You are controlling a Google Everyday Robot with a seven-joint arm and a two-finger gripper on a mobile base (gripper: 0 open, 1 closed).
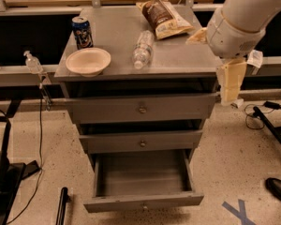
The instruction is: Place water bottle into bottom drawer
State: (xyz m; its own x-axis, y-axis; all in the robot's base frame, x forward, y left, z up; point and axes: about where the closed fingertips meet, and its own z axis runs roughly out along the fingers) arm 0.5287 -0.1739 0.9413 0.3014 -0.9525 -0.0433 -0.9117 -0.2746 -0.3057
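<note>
The water bottle (142,49), clear ribbed plastic, lies on its side on the grey cabinet top (117,22), between the bowl and the snack bag. The bottom drawer (143,201) is pulled out and open, and its inside is bare. My gripper (232,81) is a cream part hanging below the big white arm joint (236,25), off the cabinet's right front corner. It is right of the bottle and well above the open drawer, touching neither.
A pale bowl (88,61) and a blue can (82,32) stand on the top at left, a snack bag (165,18) at the back. The two upper drawers (141,109) are closed. A sanitizer bottle (33,62) stands on the left ledge. A shoe (278,190) and cables lie on the floor at right.
</note>
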